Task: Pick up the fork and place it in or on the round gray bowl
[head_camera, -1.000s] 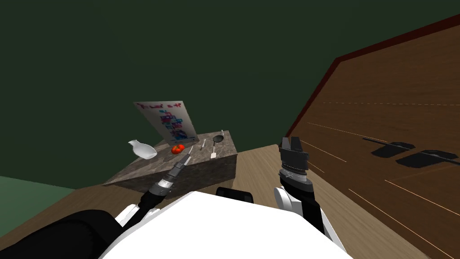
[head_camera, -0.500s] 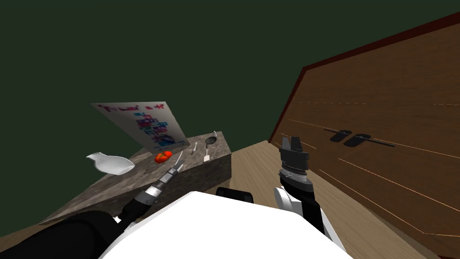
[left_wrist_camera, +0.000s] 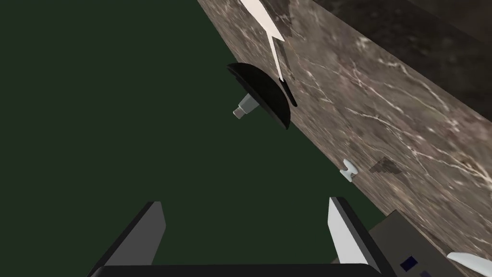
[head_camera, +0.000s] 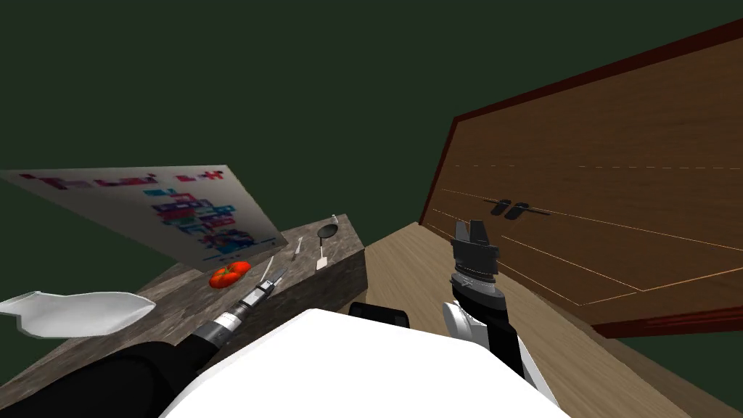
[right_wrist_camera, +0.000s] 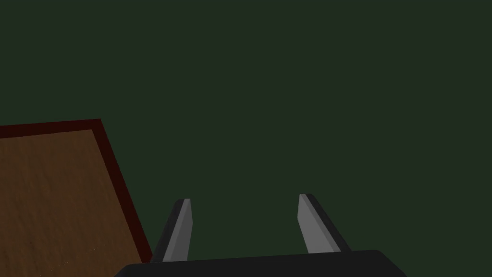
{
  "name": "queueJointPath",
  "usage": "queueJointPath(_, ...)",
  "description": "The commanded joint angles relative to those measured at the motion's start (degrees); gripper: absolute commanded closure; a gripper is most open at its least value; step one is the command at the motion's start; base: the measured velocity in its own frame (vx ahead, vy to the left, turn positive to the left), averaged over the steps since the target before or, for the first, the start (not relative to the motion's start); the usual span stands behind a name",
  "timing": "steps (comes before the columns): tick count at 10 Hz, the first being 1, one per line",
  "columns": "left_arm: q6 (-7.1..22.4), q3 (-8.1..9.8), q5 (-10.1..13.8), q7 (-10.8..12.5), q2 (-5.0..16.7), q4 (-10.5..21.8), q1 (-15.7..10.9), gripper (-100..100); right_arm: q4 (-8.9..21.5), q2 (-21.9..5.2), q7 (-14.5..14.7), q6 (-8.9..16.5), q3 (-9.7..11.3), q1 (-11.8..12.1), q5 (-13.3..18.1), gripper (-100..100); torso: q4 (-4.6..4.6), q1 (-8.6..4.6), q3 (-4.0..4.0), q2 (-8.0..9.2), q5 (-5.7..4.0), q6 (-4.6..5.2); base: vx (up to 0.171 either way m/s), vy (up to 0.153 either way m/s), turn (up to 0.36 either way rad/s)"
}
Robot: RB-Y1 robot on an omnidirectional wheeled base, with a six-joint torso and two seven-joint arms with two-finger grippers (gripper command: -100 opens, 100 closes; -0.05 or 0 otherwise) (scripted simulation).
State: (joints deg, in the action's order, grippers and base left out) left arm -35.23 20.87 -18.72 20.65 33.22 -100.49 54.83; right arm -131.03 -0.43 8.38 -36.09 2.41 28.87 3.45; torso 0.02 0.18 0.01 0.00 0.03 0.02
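Note:
A marble-topped counter (head_camera: 181,305) carries two thin light utensils, one (head_camera: 271,263) just past my left gripper (head_camera: 276,276) and one (head_camera: 297,249) further on; which is the fork I cannot tell. Beyond them sit a white spatula (head_camera: 321,259) and a shallow dark round bowl (head_camera: 328,231). The left wrist view has the left gripper (left_wrist_camera: 247,231) open and holding nothing, with the dark bowl (left_wrist_camera: 262,96), the spatula (left_wrist_camera: 262,19) and a small white utensil end (left_wrist_camera: 348,170) ahead of it. My right gripper (head_camera: 475,231) is raised over the floor, open (right_wrist_camera: 247,226).
A red tomato (head_camera: 229,274), a leaning printed poster (head_camera: 167,210) and a large white vessel (head_camera: 72,312) share the counter. A small grey bottle (left_wrist_camera: 244,106) stands behind the dark bowl. Wooden panelling (head_camera: 595,203) rises at the right, across a strip of wooden floor (head_camera: 406,268).
The whole head view has shifted: I have moved closer to the counter, which now lies nearer and further left. My left arm stays stretched over the counter; the right arm has not moved.

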Motion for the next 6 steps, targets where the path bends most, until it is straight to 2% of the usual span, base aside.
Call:
queueJointPath(1,2.3,1.02,-0.9,1.4,2.1,2.4,2.0,-100,0.0,0.0,0.0,0.0,0.0,0.0,0.0,0,0.00,0.00,0.00,0.00,0.00,0.00,0.011,0.026,-0.435)
queueJointPath(2,3.8,1.56,-1.4,2.2,3.5,4.3,3.1,-100,0.0,0.0,0.0,0.0,0.0,0.0,0.0,0,0.00,0.05,-0.01,-0.01,0.01,-0.02,0.016,0.037,-0.498)
queueJointPath(3,3.8,1.56,-1.4,2.2,3.5,4.3,3.1,-100,0.0,0.0,0.0,0.0,0.0,0.0,0.0,0,-0.01,0.10,-0.01,-0.02,0.02,-0.01,0.005,0.037,-0.258)
queueJointPath(5,6.9,2.36,-2.4,3.5,6.2,7.8,5.1,-100,0.0,0.0,0.0,0.0,0.0,0.0,0.0,0,0.00,0.07,-0.02,-0.03,0.02,-0.01,0.011,0.035,-0.390)
queueJointPath(6,6.9,2.36,-2.4,3.5,6.2,7.8,5.1,-100,0.0,0.0,0.0,0.0,0.0,0.0,0.0,0,-0.01,0.10,-0.03,-0.05,0.02,-0.04,0.004,0.038,-0.188)
